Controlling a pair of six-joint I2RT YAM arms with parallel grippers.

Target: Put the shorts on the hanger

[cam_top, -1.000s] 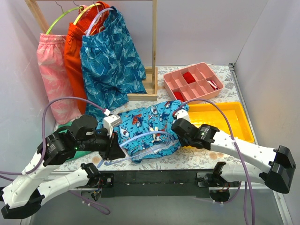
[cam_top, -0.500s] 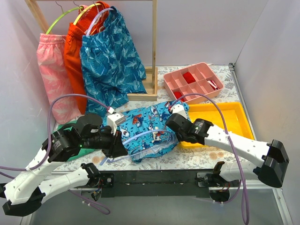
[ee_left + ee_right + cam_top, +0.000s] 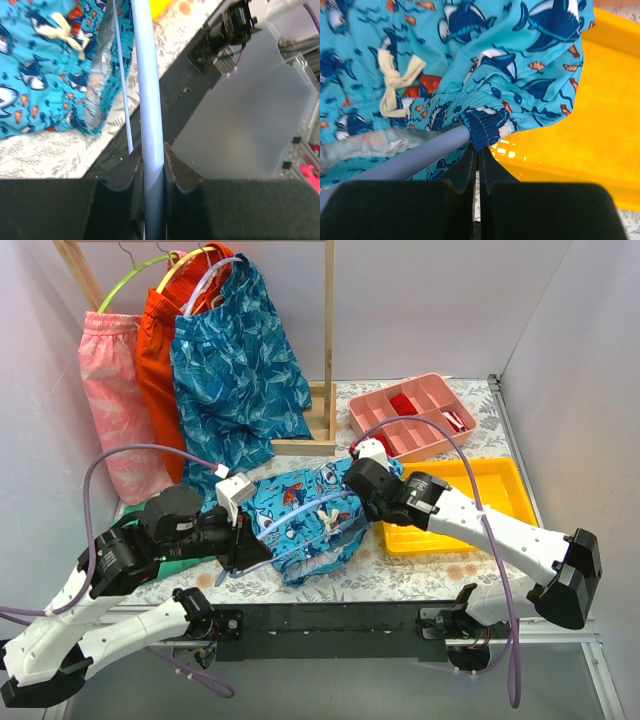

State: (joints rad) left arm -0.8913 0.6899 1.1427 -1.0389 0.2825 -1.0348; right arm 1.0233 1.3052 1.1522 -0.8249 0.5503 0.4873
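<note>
Blue shark-print fabric of the shorts (image 3: 300,512) lies bunched on the table (image 3: 420,578) between the two grippers. The left arm is folded, its elbow raised at the left and its forearm reaching low to the right. The left gripper (image 3: 152,162) is clamped narrowly on the thin pale bar of the hanger (image 3: 146,90), which runs straight out ahead of its fingers, with the shorts to the left of that bar. The right arm stretches in a long diagonal from its base across the yellow tray (image 3: 580,125), its wrist tipped down. The right gripper (image 3: 476,155) has its fingers pressed almost together, pinching the navy-edged waistband at their tips. The hanger bar meets that fold just left of them, and the tray is to the right.
</note>
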